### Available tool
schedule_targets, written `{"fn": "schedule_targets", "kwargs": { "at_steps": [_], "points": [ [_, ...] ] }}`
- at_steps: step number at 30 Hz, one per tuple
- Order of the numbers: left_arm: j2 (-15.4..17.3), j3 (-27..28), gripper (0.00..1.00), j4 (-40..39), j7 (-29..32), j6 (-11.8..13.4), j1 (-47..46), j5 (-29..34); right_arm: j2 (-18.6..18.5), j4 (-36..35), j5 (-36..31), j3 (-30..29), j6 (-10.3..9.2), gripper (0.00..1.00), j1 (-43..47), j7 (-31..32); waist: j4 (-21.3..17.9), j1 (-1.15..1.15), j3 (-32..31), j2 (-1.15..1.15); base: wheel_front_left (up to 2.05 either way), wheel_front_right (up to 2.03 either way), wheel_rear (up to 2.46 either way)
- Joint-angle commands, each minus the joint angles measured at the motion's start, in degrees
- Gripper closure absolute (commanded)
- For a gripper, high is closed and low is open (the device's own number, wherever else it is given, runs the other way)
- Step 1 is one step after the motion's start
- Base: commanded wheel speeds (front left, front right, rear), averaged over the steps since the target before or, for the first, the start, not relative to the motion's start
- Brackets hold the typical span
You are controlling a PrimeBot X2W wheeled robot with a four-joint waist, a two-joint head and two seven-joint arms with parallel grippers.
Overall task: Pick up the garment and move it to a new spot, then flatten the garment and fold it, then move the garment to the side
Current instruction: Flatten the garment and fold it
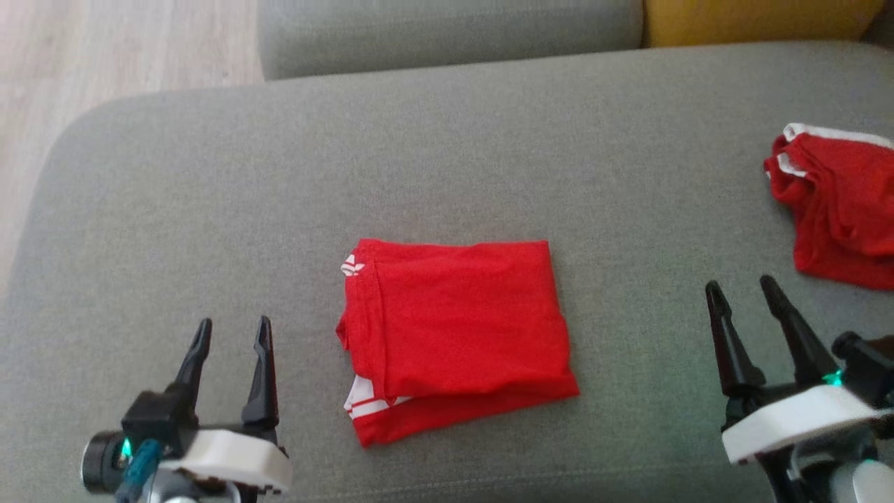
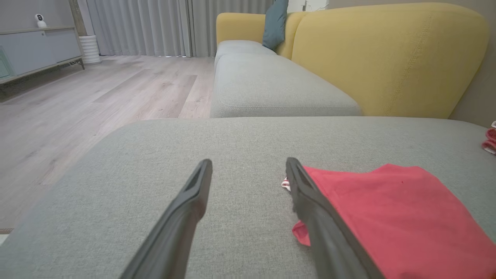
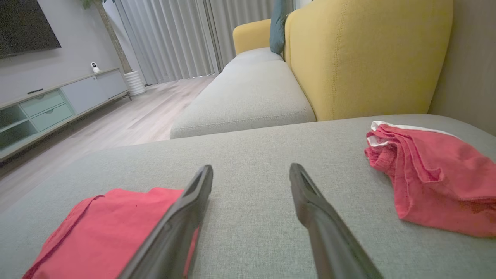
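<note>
No readable text, labels, brands, numbers or signs on anything in view.

**Head view.** Second garment (image 1: 838,209): cut off by right edge, full extent not shown. Right claw (image 1: 739,283): wrist blurred, cropped at bottom-right corner. Left claw (image 1: 234,323): wrist cropped at bottom edge. Folded garment (image 1: 454,328): lower layers hidden under top layer; white stripes peek out at left side only.

**L. wrist view.** Folded garment partly behind one finger (image 2: 321,217), cropped at bottom & right edges. Second garment a mere sliver at right edge. White device (image 2: 39,19) on cabinet (image 2: 38,48): small, a security camera.

**R. wrist view.** Folded garment cropped at bottom, part behind a finger.
</note>
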Motion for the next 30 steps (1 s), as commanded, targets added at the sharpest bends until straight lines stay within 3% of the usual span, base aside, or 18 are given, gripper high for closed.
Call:
{"fn": "schedule_targets", "kwargs": {
  "at_steps": [1, 10, 30],
  "points": [
    [1.27, 1.78, 0.0, -2.01, -0.02, 0.39, -1.08, 0.04, -0.6, -2.31, -0.21, 0.89, -0.04, 0.0, -0.43, 0.43, 0.13, 0.0, -1.43, 0.0, 0.0, 0.0, 0.0],
    [1.76, 1.45, 0.0, -2.97, 0.29, 1.25, 1.27, 0.08, -0.64, -3.18, -0.46, 0.78, -0.04, 0.0, 1.48, 1.66, 0.4, 0.0, -4.23, 0.0, 0.0, 0.0, 0.0],
    [2.81, 1.38, 0.0, -3.75, 0.85, 2.42, 0.99, 0.34, -0.2, -3.49, -0.55, -0.11, -0.04, 0.0, 1.78, 2.23, 0.3, 0.0, -4.22, 0.0, 0.0, 0.0, 0.0]
  ]
}}
